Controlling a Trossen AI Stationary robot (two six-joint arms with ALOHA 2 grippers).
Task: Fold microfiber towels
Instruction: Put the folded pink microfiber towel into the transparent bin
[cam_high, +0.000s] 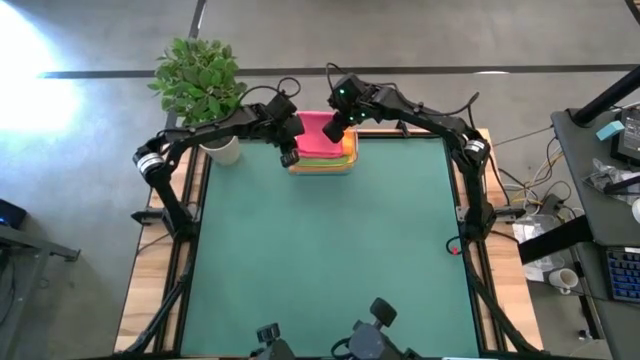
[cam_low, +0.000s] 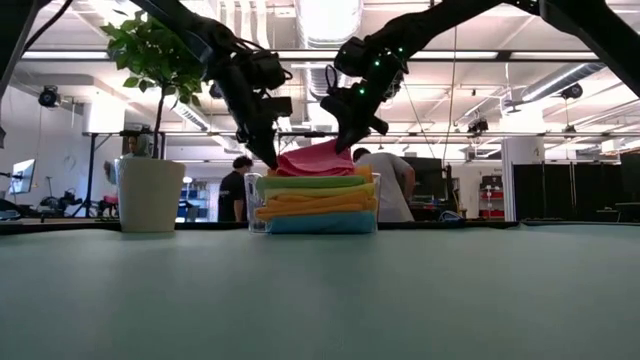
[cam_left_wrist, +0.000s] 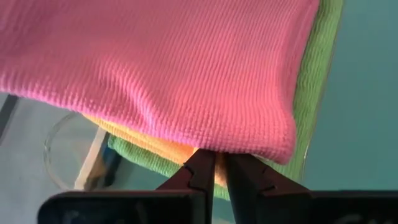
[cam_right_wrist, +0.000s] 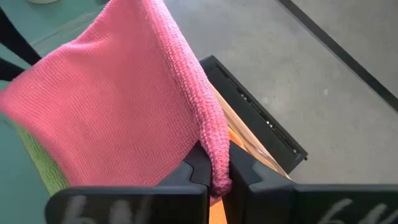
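Pink towel (cam_high: 318, 133) at the surface's far edge is clamped by the left hand (cam_high: 290, 155) and right hand (cam_high: 335, 128); uneven lifting risks dragging the stack (cam_low: 315, 205) below.

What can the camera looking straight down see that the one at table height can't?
Only the high view shows the whole green table, the floor around it and both arms' bases. Only the low view shows the stack's layers in the clear tray: green, orange, light blue, plus people in the room behind. Both show the potted plant, and the left gripper and right gripper pinching the pink towel.
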